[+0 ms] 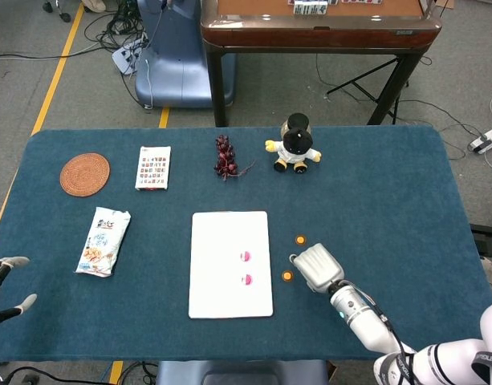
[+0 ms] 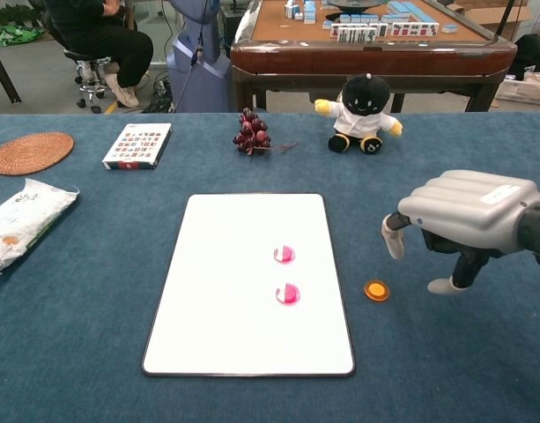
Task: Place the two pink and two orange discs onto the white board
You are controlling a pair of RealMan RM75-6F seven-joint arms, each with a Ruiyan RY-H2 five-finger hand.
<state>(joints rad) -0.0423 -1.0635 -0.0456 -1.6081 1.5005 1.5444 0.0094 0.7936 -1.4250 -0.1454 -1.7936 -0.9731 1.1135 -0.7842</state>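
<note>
Both pink discs (image 2: 284, 274) are sitting mid-frame on the white board (image 2: 217, 291); two orange discs (image 1: 294, 257) are waiting right of it while I'm hovering my empty, loosely spread right hand (image 2: 463, 225) lower right.

2 pink discs (image 2: 284, 255) on white board (image 2: 234, 291)

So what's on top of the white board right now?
Two pink discs lie on the flat white board. Both orange discs sit off it, on blue cloth. Nothing covers the board.
</note>
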